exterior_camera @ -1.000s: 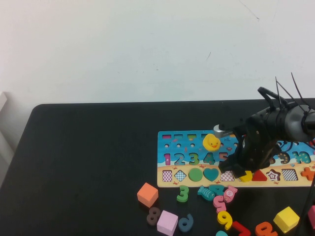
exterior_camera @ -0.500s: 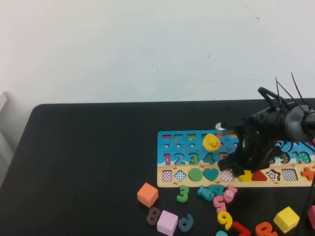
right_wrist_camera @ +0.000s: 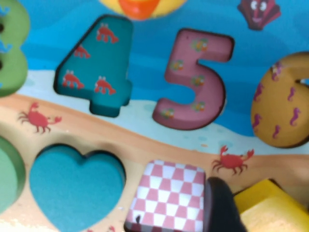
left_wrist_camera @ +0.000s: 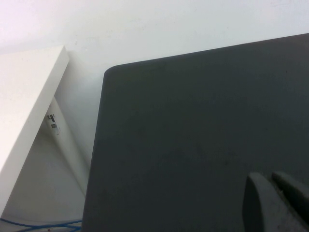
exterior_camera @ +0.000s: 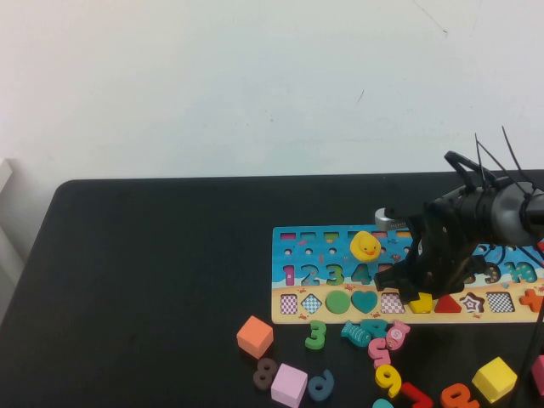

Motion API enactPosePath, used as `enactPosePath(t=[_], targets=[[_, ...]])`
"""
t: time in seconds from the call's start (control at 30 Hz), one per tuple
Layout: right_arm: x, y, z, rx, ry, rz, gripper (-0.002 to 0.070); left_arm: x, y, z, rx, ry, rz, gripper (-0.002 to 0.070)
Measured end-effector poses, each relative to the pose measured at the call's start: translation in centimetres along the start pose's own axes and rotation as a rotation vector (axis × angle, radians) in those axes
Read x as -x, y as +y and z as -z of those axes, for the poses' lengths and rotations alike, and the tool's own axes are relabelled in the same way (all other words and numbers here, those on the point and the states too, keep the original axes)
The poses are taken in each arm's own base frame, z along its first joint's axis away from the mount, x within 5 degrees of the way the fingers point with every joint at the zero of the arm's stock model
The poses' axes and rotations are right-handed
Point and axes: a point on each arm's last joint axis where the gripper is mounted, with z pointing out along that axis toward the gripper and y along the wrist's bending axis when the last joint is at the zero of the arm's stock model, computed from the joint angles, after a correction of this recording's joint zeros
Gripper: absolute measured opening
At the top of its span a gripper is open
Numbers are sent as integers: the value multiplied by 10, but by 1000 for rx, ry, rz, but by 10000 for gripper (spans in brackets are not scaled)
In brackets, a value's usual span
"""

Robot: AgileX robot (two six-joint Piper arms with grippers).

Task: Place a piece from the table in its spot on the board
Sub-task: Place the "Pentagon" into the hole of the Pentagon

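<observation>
The board (exterior_camera: 306, 252) lies on the black table (exterior_camera: 153, 255), right of centre. My right gripper (exterior_camera: 418, 292) hangs over the board's tan strip of slots, shut on the yellow pentagon piece (exterior_camera: 422, 303). The piece sits at a slot between the pink checkered slot (exterior_camera: 393, 303) and the red triangle (exterior_camera: 447, 303). In the right wrist view one dark finger (right_wrist_camera: 219, 205) presses against the piece (right_wrist_camera: 270, 205), beside the checkered slot (right_wrist_camera: 166, 195); the other finger is out of frame. My left gripper (left_wrist_camera: 269, 178) shows only in the left wrist view, shut and empty over bare table near its left edge.
A yellow rubber duck (exterior_camera: 365, 246) stands on the board near the 4. In front of the board lie an orange cube (exterior_camera: 254, 336), a pink cube (exterior_camera: 289, 384), a yellow cube (exterior_camera: 494, 378) and several loose numbers such as a green 3 (exterior_camera: 316, 334).
My right gripper has turned slightly in place, and the yellow piece has turned a little with it over the slot strip. The left arm has not moved.
</observation>
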Motion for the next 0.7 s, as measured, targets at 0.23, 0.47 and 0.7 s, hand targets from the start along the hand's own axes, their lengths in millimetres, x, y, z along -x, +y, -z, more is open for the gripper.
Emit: enactPosePath(t=[0.23,0.47,0.7], targets=[[0,0,0,-3,3,2,386,0,0,0,0,0,0,-1],[-2,-1,0,-12,21,5,473,0,0,0,0,0,0,-1],[-3,-1,1,-21,42,9,496,0,0,0,0,0,0,-1]])
